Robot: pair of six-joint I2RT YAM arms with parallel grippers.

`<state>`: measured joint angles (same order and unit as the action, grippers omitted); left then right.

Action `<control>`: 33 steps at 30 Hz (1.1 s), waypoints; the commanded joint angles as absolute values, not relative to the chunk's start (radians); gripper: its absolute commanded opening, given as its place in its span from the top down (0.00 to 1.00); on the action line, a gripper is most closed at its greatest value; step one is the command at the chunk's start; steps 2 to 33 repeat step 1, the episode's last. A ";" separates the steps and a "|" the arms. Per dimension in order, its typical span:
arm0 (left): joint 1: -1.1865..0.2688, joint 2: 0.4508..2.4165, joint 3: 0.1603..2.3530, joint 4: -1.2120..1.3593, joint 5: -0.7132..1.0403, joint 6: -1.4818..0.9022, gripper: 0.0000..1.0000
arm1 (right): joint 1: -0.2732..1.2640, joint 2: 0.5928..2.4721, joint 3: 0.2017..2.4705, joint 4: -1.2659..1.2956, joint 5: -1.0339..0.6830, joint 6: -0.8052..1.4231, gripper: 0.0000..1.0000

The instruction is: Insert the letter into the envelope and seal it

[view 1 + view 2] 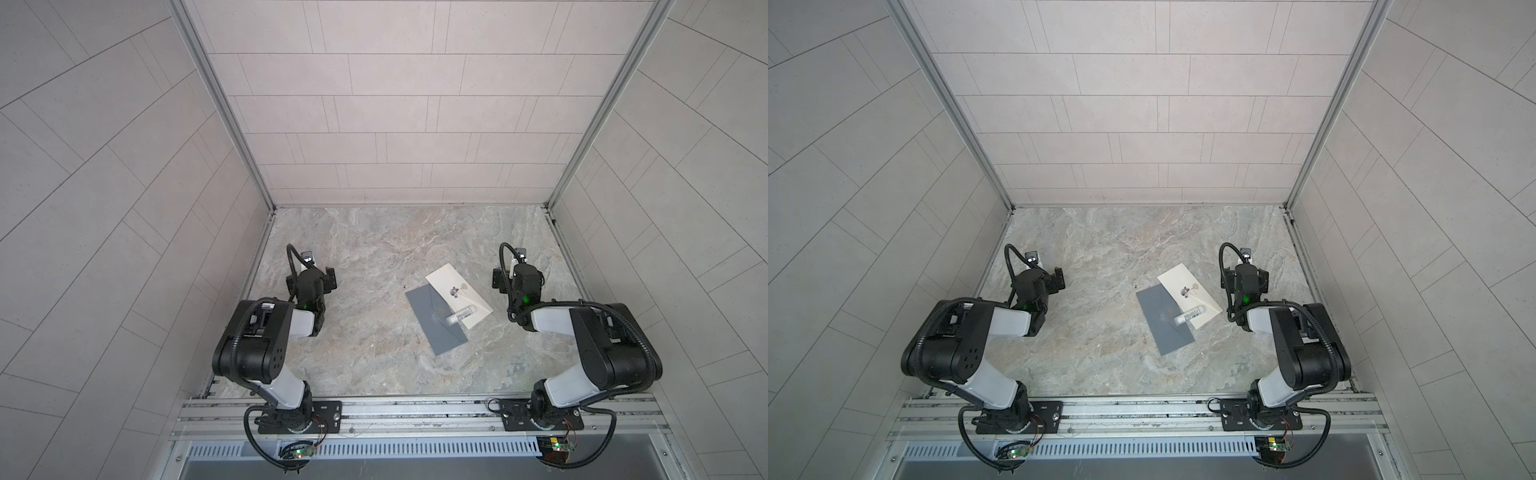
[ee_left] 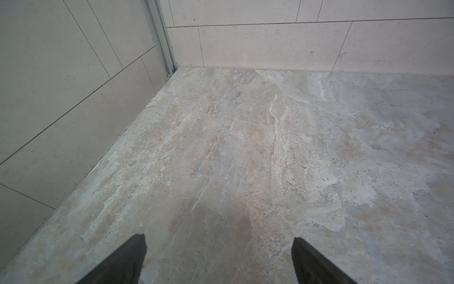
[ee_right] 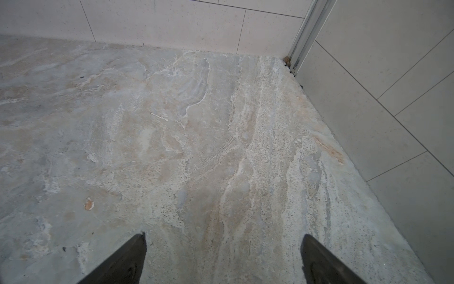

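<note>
Lying flat on the worktop (image 1: 365, 257): cream letter (image 1: 446, 282) outside, overlapping the grey envelope (image 1: 432, 328), flap apparently down; glue stick (image 1: 460, 317) across both, perhaps weighting them. Left end effector (image 2: 218, 260) and right end effector (image 3: 223, 260) spread wide, empty, parked well apart from the paper.

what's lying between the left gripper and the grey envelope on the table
Nothing: in both top views only bare marbled tabletop separates the left gripper from the flat grey paper envelope.
</note>
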<state>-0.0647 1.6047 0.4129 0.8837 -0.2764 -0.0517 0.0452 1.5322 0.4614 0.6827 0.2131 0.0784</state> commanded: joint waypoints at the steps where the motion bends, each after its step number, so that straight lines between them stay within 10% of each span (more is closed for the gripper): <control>1: -0.060 1.609 0.417 0.901 -0.278 -0.040 0.00 | 0.052 1.514 0.450 0.689 0.217 0.066 0.00; 33: -0.060 1.609 0.417 0.901 -0.278 -0.040 0.00 | 0.052 1.514 0.450 0.689 0.217 0.066 0.00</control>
